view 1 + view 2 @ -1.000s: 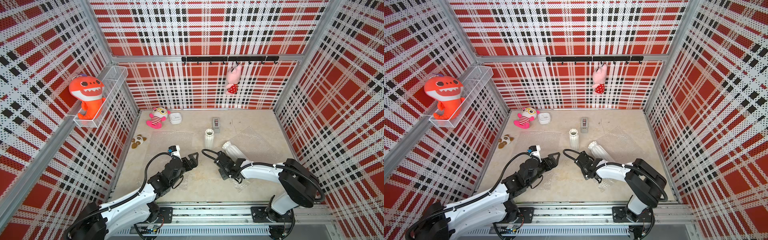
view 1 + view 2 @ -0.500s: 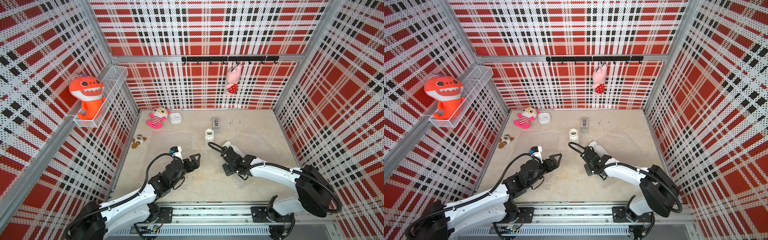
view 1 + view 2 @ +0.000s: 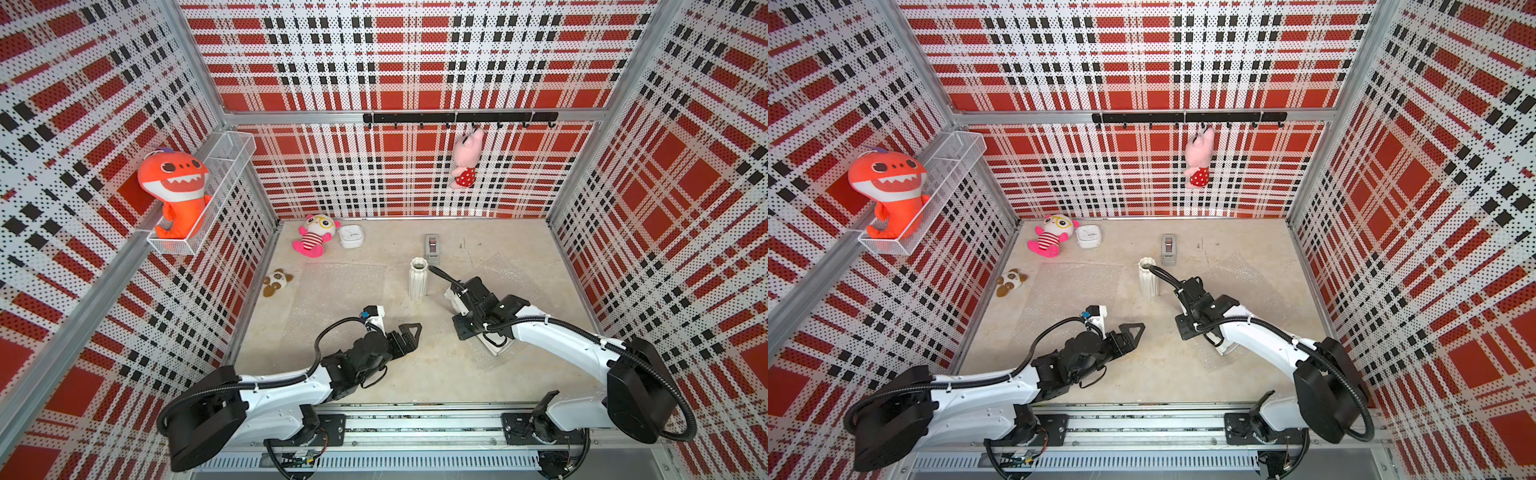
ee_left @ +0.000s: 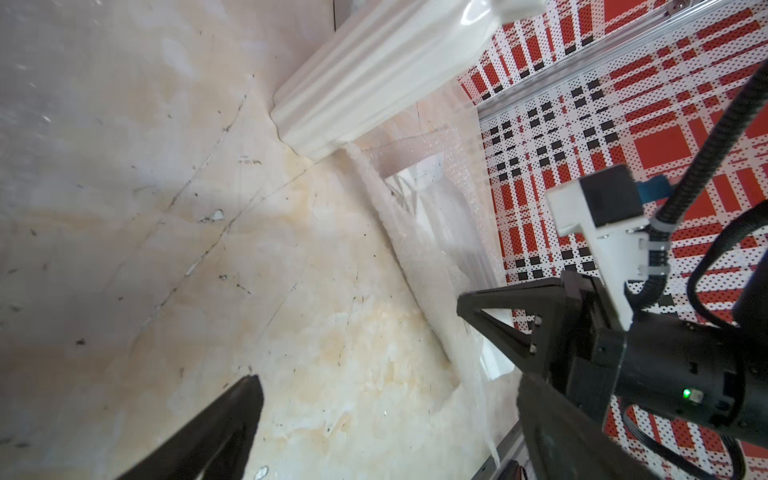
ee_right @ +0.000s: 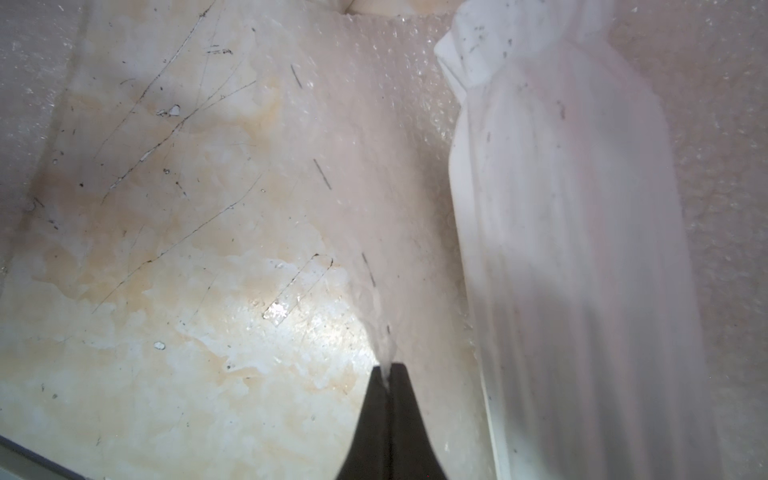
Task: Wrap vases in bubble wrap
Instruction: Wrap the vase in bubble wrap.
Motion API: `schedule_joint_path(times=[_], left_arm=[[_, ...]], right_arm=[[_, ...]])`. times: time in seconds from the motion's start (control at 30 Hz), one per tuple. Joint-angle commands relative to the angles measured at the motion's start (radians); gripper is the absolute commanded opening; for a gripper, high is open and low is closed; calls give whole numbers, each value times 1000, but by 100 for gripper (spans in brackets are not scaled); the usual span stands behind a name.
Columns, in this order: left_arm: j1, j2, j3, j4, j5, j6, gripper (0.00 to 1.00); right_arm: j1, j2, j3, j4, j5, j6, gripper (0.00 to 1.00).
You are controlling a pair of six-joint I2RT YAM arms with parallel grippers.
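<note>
Over on the left, spare bubble wrap [image 3: 332,299]: lying flat, nothing on it.
left gripper [image 3: 409,332]: spread wide and empty, arm reaching low toward the middle.
small vase [image 3: 417,278]: upright between the two sheets.
right gripper [image 5: 388,376]: pinching the right sheet [image 5: 365,145] by its edge, wrist hunched above the big vase [image 5: 573,249].
big vase: on its side on that sheet; imo drag the edge over it taut so it doesn't roll.

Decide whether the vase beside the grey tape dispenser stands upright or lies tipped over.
Upright. In both top views the vase stands on its base, with its open scalloped mouth facing up.
</note>
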Motion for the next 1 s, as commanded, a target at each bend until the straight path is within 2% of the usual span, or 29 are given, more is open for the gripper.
schedule_joint_path(times=[0.0,0.2,0.4,0.5,0.7,0.97], left_arm=[[-16,86,25,144,52,-64,95],[-43,337,121,329,170,-124,83],[-71,543,224,460,221,-212,76],[-65,630,241,601,242,-272,73],[-65,719,319,599,205,-302,72],[-60,771,451,448,163,-301,76]], right_arm=[[-10,-35,24,-31,-9,-21,0],[-48,-61,23,-44,-8,-19,0],[-96,-106,27,-55,-9,-33,0],[-131,-129,29,-53,-34,-47,0],[-192,-133,41,-66,-71,-80,0],[-269,-128,60,-58,-132,-116,0]])
